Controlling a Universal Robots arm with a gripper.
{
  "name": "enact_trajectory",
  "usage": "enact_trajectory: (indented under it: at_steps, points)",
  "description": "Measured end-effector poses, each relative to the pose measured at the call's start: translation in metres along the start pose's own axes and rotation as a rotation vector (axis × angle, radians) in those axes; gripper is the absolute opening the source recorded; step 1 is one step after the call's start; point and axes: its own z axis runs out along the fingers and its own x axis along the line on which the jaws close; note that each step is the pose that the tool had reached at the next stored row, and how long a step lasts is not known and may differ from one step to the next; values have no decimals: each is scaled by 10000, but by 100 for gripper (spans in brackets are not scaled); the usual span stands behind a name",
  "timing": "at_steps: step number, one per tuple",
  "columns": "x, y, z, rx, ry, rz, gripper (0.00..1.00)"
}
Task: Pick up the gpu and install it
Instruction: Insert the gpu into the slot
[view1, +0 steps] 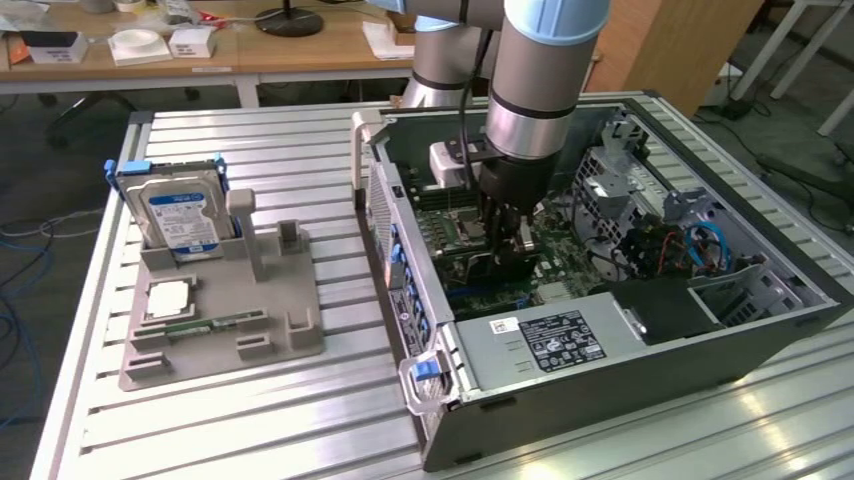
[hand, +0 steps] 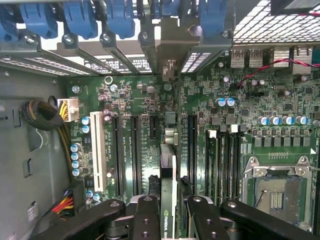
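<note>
Slatted table (view1: 267, 420), one open case (view1: 601, 390), one gripper (hand: 169, 202) clamped on one gpu (hand: 167, 160)

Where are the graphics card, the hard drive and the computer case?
graphics card (hand: 167, 200), wrist view, on its thin green edge.
hard drive (view1: 183, 215), exterior view, on its blue-and-white label.
computer case (view1: 601, 395), exterior view, on its grey outer wall.

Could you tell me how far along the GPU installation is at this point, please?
Done: the gpu is off the grey holder and inside the computer case. In hand: the pincer grips it edge-on over the motherboard slots. Left: seating it; I cannot tell whether it is pushed home.
</note>
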Motion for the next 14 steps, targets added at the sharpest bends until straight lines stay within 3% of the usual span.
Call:
enact_trajectory:
  at_steps: [14]
  points:
    - [-9,0,-2,-2,6,0,26]
